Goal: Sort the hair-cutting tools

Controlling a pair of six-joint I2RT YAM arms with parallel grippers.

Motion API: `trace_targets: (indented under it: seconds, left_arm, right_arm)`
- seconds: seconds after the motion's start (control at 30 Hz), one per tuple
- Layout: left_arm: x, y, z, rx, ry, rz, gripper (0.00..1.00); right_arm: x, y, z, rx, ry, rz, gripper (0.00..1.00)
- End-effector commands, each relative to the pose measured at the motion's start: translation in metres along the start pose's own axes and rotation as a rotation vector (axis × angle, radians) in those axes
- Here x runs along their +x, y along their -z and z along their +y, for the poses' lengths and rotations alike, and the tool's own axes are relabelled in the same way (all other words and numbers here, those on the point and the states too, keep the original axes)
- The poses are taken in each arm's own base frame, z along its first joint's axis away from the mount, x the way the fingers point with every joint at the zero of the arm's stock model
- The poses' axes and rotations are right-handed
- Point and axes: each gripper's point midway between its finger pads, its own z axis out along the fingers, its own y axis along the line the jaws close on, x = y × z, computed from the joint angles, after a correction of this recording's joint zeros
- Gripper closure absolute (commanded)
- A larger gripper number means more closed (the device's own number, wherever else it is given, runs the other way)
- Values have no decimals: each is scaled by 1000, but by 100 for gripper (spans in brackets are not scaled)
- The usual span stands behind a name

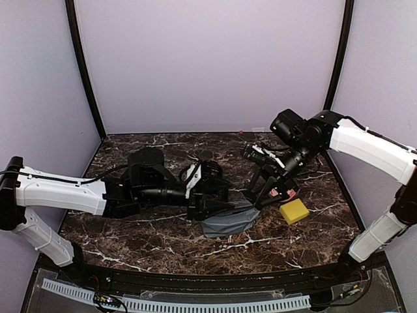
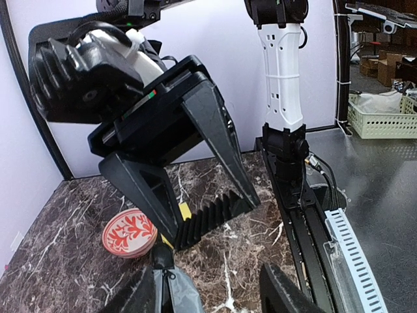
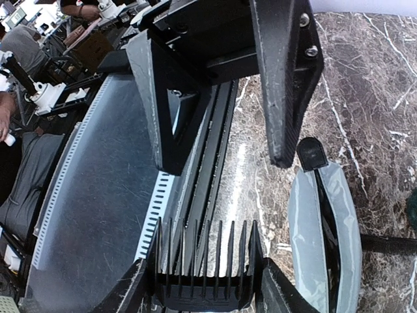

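Checking the step in hand first: which tool do we log as under way?

We log one. The right gripper (image 2: 210,218) is pinching the black comb (image 3: 202,277) crosswise between its fingertips, with the teeth pointing outward past the tips and clear of the table (image 1: 163,238). The left gripper (image 3: 228,163) has its jaws spread above the grey pouch with a black zip (image 3: 322,235). The pouch lies flat on the marble, its black end well below the jaws. We can confirm no contact there.

Judgement on the step?

We judge it to be a handover of the comb to the left arm, with the comb held aloft by the right and not yet set down. We cannot tell where the comb is meant to go. The red-and-white plate (image 2: 129,233) lies below and behind the right jaws. We found no scissors in any view.

Arm poses?

The left arm reaches low and long across the table, its wrist near level and its fingers nearly level too. The right arm is arched high at the elbow with the wrist bent down and inward. The two grippers face each other at close quarters.

Requirements for the next move?

We would expect the left jaws to move onto the comb, then press together. The body looks tapered and smooth, so an off-centre pinch may slip. The right jaws should hold the comb until the left fingers grip it.
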Motion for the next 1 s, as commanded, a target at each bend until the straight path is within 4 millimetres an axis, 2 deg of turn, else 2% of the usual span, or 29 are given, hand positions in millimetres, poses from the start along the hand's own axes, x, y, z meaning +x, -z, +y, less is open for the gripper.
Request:
trace_targets:
  seconds: [0.0,0.03,0.2,0.43,0.57,0.67,0.97]
  left_arm:
    - [-37,-8,-8,46,-60,-98,45]
    - [-41,-12,-10,59,-78,-87,45]
    - [-28,-28,-20,126,-143,32,48]
    - [-21,-39,-25,154,-200,99,59]
    - [-15,-43,-32,173,-247,145,58]
    - [-12,-42,-31,158,-263,166,58]
    - [-4,-42,-21,110,-317,208,72]
  right_arm:
    - [-7,-1,17,-63,-4,-15,57]
    - [-6,-1,18,-64,-5,-10,57]
    - [-3,-3,22,-64,-2,6,57]
    - [-4,-2,25,-58,-2,1,57]
    - [-1,-2,25,-55,-6,9,57]
    - [0,-3,24,-55,-10,11,57]
    - [-1,-5,22,-67,-20,11,57]
